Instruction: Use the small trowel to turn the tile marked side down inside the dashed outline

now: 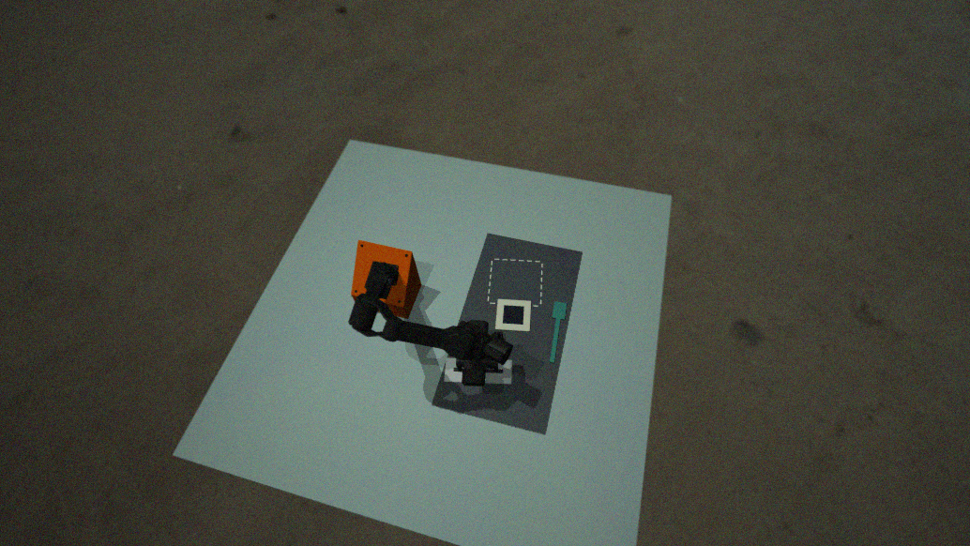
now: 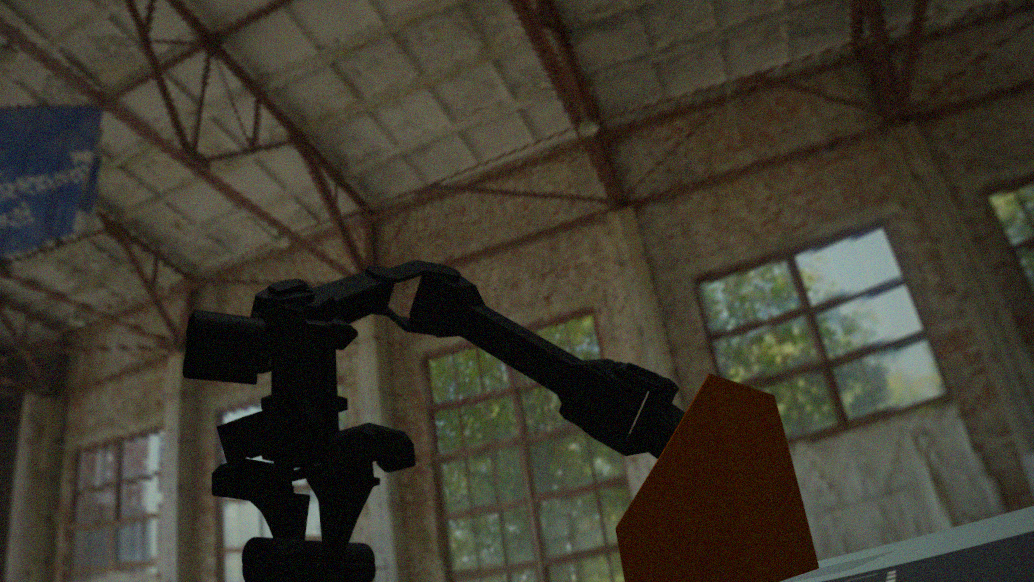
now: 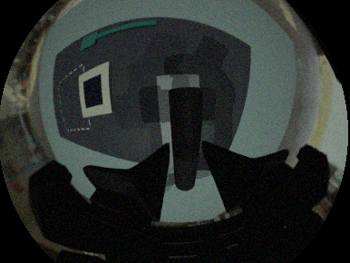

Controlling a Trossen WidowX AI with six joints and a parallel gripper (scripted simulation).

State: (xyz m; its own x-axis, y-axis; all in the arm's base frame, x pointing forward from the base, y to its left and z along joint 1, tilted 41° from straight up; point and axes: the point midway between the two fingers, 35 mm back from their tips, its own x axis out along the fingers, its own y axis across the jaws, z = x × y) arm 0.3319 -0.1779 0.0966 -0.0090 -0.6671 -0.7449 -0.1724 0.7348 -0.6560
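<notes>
One centred, level squeeze should suit the black handle point(image 2: 308, 561) point(image 3: 185, 131), the claw point(image 1: 478, 370) point(image 2: 314, 536) point(image 3: 186, 145) standing half-wide over it, the tile point(image 1: 503, 324) point(image 3: 107, 91) marked side up at the outline's point(image 1: 515, 260) point(image 3: 79, 130) edge.

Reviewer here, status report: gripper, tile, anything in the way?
Gripper at black handle, grip unconfirmed. Tile marked side up, mostly outside dashed outline. Teal tool alongside, not blocking.

Dim hall with weathered brick walls point(image 2: 861, 469), tall multi-paned windows point(image 2: 531, 426) showing green trees, and rust-red steel trusses point(image 2: 571, 79) overhead.
</notes>
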